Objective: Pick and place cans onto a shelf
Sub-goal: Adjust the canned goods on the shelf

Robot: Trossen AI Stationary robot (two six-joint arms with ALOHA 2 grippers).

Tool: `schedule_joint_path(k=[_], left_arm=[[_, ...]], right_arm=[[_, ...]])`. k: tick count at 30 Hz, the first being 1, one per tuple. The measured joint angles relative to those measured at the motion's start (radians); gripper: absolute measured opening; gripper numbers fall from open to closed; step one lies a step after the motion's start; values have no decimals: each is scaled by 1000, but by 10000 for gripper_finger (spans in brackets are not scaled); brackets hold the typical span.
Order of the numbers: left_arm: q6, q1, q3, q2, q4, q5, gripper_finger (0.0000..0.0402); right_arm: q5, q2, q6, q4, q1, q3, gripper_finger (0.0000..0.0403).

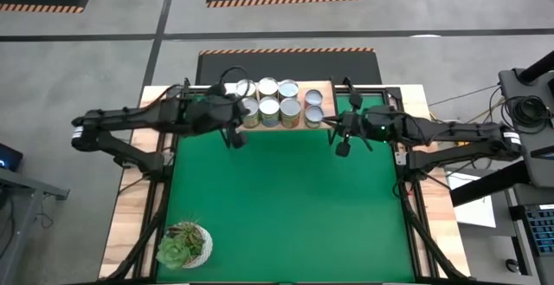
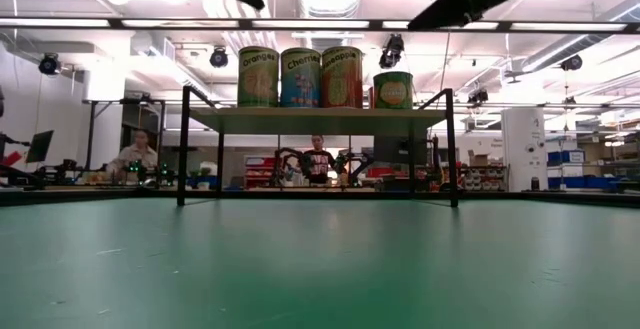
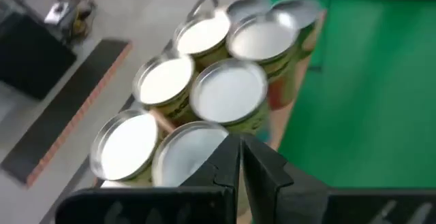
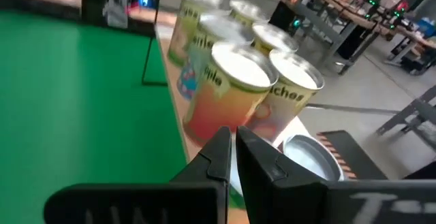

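Several cans [image 1: 269,109] stand upright in a tight cluster on the shelf [image 1: 325,87] at the table's far edge. In the low view the cans [image 2: 300,77] stand on the wood board [image 2: 320,119], which rests on thin black legs. My left gripper [image 1: 235,139] is shut and empty, just on the near side of the shelf's left part. Its wrist view looks down on the cans' shiny tops [image 3: 228,94] past the shut fingers [image 3: 240,157]. My right gripper [image 1: 344,149] is shut and empty, near the shelf's right end, and its wrist view shows the cans [image 4: 235,91] close ahead of the fingers [image 4: 234,146].
A potted green succulent [image 1: 183,243] stands at the near left corner of the green mat [image 1: 286,207]. The mat's middle and near right lie open. In the low view, people [image 2: 318,159] sit in the room beyond the table.
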Motion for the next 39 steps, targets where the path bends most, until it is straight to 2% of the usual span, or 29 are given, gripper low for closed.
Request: schedule_joint_path(k=[4,14,39], left_arm=[[8,55,33,64,-68,-1,0],[24,119,5,121,-82,-3,0],[-56,125,2,113,-139,-5,0]], right_arm=[[4,15,-20,-1,0,0,13],[7,19,-37,2,0,0,13],[8,19,-45,-17,0,0,13]])
